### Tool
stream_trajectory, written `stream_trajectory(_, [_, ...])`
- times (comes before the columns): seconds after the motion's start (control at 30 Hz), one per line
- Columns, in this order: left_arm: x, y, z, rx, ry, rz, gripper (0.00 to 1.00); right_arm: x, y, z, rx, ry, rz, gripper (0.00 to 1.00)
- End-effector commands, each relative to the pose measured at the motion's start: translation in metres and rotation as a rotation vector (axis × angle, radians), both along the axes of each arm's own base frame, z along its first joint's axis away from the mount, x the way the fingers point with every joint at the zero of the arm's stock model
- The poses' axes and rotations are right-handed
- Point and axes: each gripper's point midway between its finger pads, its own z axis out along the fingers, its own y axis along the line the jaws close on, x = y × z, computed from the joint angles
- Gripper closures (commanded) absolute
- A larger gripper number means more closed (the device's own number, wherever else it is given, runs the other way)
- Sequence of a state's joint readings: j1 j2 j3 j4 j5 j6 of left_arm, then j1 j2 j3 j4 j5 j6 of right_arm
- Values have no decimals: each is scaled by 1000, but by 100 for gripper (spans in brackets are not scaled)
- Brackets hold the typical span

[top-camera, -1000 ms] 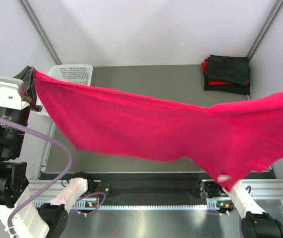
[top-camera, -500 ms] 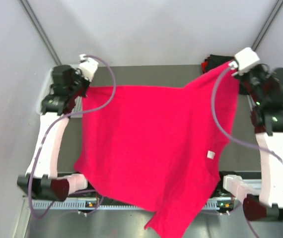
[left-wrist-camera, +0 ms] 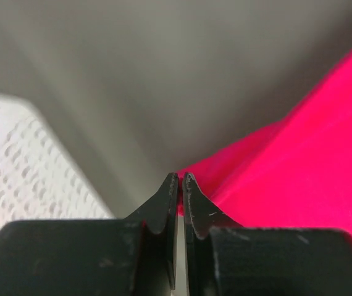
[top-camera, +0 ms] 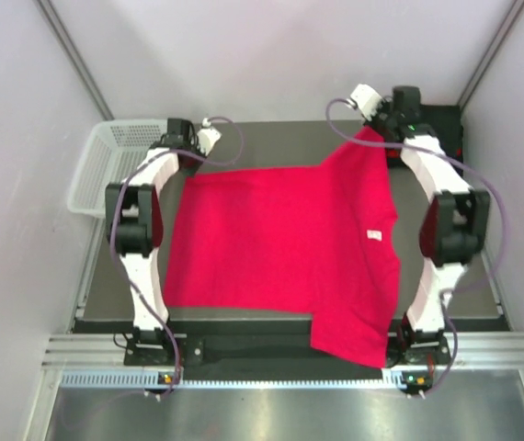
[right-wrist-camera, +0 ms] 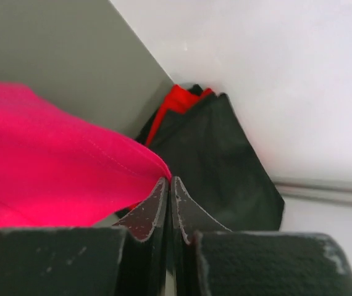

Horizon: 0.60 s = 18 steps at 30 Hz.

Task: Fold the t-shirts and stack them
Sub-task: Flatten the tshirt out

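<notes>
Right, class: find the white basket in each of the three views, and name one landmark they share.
Top view: basket at the left edge, upper half.
Left wrist: blurred, lower left.
Right wrist: not in it.
Shared landmark: the red t-shirt, in all three.

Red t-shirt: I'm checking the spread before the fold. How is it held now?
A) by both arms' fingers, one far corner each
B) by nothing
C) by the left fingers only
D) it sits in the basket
A: the red t-shirt lies spread on the table, with the left fingers and the right fingers each shut on a far corner.
</notes>
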<state>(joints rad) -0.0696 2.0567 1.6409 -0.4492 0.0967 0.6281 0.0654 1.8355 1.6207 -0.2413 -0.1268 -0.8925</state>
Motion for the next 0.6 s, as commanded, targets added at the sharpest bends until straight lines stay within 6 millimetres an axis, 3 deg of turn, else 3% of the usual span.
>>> stream_trajectory(0.0, [50,3,16,-13,-83,2,100,58,12,27,-83,-116,-20,100])
stream_trajectory(0.03, [56,6,12,-21,-81,17,100,67,12,24,-95,-116,-36,100])
stream_trajectory(0.07, [68,6,8,-22,-91,20,100,81,14,-2,-115,-86,-52,100])
stream_trajectory(0.1, [73,8,5,-17,-96,27,100,92,21,13,-124,-133,-52,100])
stream_trajectory(0.13, [80,10,5,-10,-112,35,100,99,20,11,-139,-143,-69,100])
stream_trajectory(0.17, [88,13,0,1,-119,46,100,110,23,-8,-154,-136,-74,100])
stream_trajectory(0.2, [93,17,1,16,-129,65,100,117,29,1,-160,-170,-71,100])
stream_trajectory(0.27, [105,25,2,30,-155,102,100,129,34,-14,-162,-174,-70,100])
stream_trajectory(0.37, [118,44,12,52,-193,194,100,142,42,-22,-143,-202,-55,100])
stream_trajectory(0.47, [120,50,17,31,-194,228,100,153,49,-22,-106,-236,-58,100])
stream_trajectory(0.53, [117,53,13,42,-186,234,100,159,55,-10,-65,-291,-56,100])
stream_trajectory(0.57, [118,54,16,46,-195,242,100,161,55,-18,-56,-284,-56,100])
